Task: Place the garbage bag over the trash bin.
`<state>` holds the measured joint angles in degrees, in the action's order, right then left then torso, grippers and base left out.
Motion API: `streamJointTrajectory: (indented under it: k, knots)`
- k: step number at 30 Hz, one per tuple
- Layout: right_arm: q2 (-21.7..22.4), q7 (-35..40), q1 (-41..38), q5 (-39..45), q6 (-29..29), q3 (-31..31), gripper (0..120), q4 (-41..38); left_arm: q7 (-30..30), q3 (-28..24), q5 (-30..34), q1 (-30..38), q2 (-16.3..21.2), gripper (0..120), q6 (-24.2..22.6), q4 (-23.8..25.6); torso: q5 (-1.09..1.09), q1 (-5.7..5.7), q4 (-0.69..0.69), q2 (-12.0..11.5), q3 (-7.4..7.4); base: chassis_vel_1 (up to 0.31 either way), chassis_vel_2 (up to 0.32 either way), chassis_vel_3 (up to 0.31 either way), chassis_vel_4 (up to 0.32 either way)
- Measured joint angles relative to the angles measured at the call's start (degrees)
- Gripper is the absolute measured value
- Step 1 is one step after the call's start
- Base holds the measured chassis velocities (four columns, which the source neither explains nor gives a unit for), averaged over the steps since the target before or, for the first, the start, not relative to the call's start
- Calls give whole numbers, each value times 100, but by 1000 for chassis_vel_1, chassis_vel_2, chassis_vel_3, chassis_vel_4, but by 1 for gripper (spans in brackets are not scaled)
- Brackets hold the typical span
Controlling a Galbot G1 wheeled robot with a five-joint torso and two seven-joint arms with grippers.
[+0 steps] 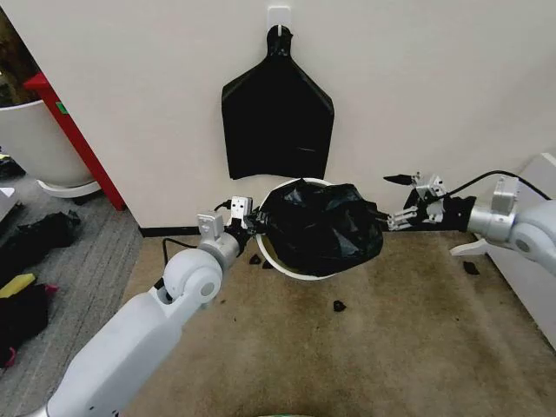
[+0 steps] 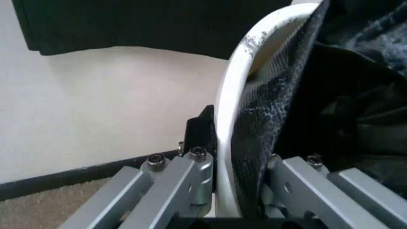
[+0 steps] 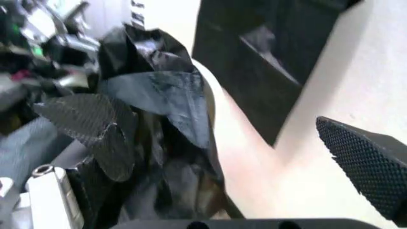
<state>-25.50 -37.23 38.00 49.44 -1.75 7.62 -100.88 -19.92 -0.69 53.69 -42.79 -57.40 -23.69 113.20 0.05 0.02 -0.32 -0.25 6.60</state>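
Both grippers flank trash bin (image 1: 276,263): left gripper (image 1: 252,222) clamps its rim with garbage bag (image 1: 323,224); right gripper (image 1: 393,199) gapes wide beside the bag, bare carpet (image 1: 391,339) beneath.

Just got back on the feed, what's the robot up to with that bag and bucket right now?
It is lining the trash bin on the carpet by the wall. The garbage bag sits bunched over the bin's mouth, covering most of it, with part of the rim still bare on the robot's left. The left gripper is at that left rim, its fingers straddling rim and bag film. The right gripper is at the bag's right edge, fingers apart. A bunch of spare black bags hangs on the wall behind.
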Motion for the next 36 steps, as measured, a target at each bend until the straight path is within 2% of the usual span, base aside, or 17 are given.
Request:
streamJointTrajectory:
  k: [6, 7, 9, 10, 15, 21, 26, 31, 32, 36]
  knots:
    - [170, -65, -18, 174, -313, 24, 100, -438, 22, 2, 11, -3, 40, 4, -1, -42, -7, 0, -5, 0, -2, 0, 0, 0, 0]
    - [188, -119, -153, 178, -349, -108, 100, -460, 24, -9, 10, 7, 28, 4, -1, -61, -11, -1, -4, 1, -2, 0, 0, 0, 0]
    - [134, -299, -593, 120, -338, -551, 100, -368, 26, -31, 11, 27, 12, 4, -5, -74, -3, -1, -4, 0, -1, 0, 0, 0, 0]
    - [134, -299, -593, 120, -338, -551, 100, -368, 26, -31, 11, 27, 12, 4, -5, -74, -3, -1, -4, 0, -1, 0, 0, 0, 0]
    - [-215, -537, -1792, -352, -249, -1584, 100, -26, 14, -37, 34, 57, 25, 4, -39, -36, -4, 0, 0, 0, -1, 0, 0, 0, 0]
    - [-342, -680, -2461, -930, -439, -2079, 100, 7, -13, 5, 106, 27, 88, 4, -159, 67, -6, 0, -1, 1, -1, 0, 0, 0, 0]
    - [-301, -766, -2658, -1244, -500, -2321, 96, -108, -13, 11, 115, 17, 104, 4, -191, 75, -5, -1, -2, 1, -1, 0, 0, 0, 0]
    - [-303, -782, -2734, -1533, -552, -2428, 73, -131, -13, 11, 148, 42, 98, 4, -236, 93, -4, 0, -2, 1, -1, 0, 0, 0, 0]
    - [-303, -782, -2734, -1533, -552, -2428, 73, -131, -13, 11, 148, 42, 98, 4, -236, 93, -4, 0, -2, 1, -1, 0, 0, 0, 0]
    - [-303, -782, -2745, -1746, -546, -2445, 57, -104, -15, 20, 184, 14, 119, 4, -257, 141, -4, -1, -2, 1, -1, 0, 0, 0, 0]
